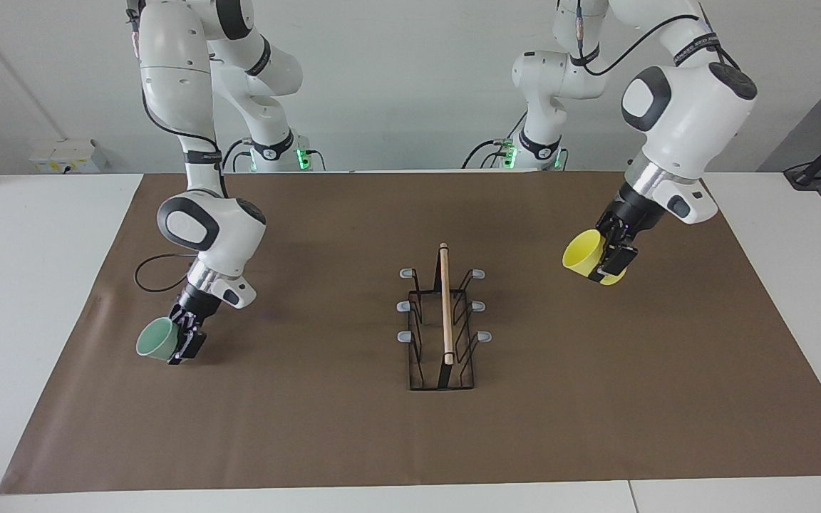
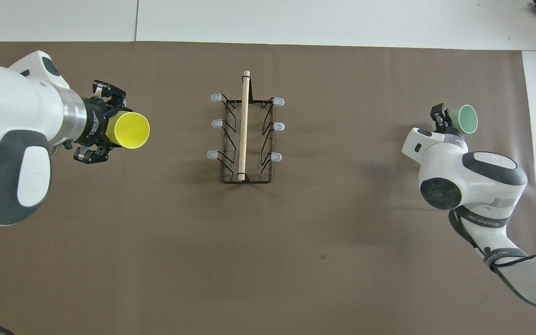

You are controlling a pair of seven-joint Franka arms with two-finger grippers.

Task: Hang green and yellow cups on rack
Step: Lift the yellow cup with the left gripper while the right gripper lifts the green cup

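Facing view: yellow cup (image 1: pixel 584 258) and mint green cup (image 1: pixel 155 338) tilted sideways

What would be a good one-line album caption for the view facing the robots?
Each claw carries a cup, left the yellow cup, right the green cup, with the rack waiting between them.

No lettering can be read; the print on both arms' bands is illegible.
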